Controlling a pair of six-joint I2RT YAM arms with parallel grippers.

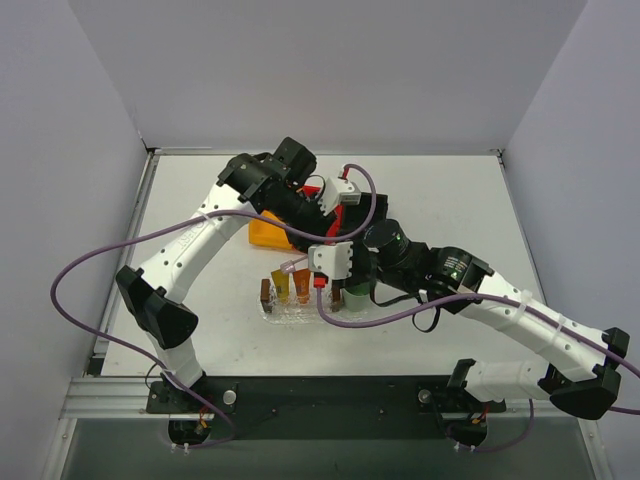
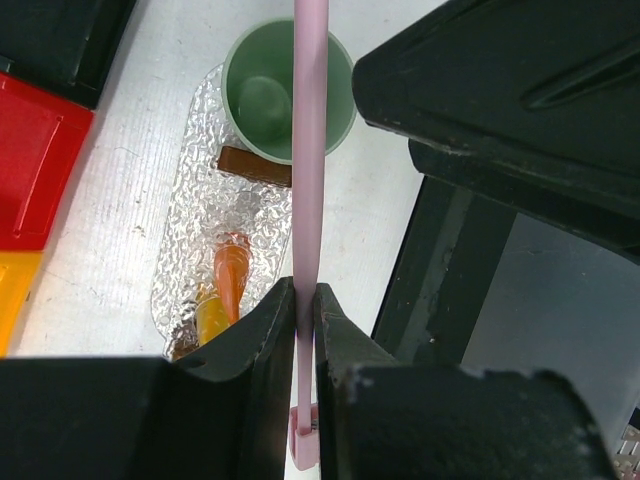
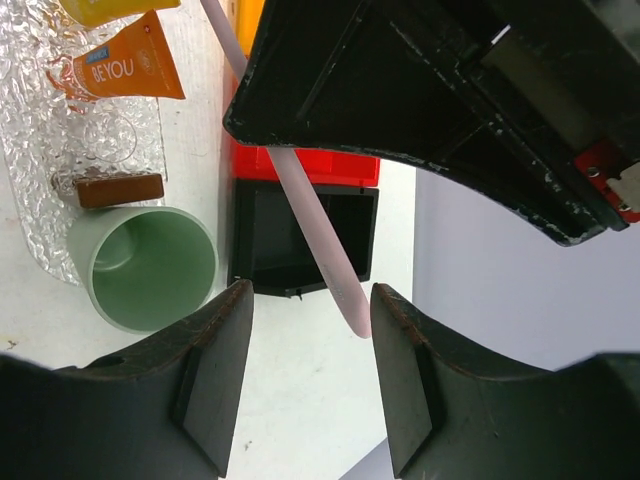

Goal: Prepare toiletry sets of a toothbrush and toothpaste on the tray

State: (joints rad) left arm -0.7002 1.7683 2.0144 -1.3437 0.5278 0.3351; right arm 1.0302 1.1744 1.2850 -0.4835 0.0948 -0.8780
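Note:
My left gripper (image 2: pixel 305 300) is shut on the thin pink toothbrush (image 2: pixel 310 150), near its head end. The handle runs out over the pale green cup (image 2: pixel 262 100). In the right wrist view the toothbrush's free end (image 3: pixel 330 260) hangs between the jaws of my right gripper (image 3: pixel 310 300), which stand open; the end is close to the right finger and not clamped. The clear bumpy tray (image 2: pixel 190 200) holds the orange toothpaste tube (image 3: pixel 125 70), the yellow tube (image 3: pixel 105 10) and a small brown bar (image 3: pixel 120 190). The green cup (image 3: pixel 145 270) stands at one end of the tray.
A red bin (image 3: pixel 300 165) and a black bin (image 3: pixel 300 240) sit just behind the tray (image 1: pixel 300 312), with an orange bin (image 1: pixel 265 230) to their left. Both arms crowd together over the tray. White walls close in the table on three sides.

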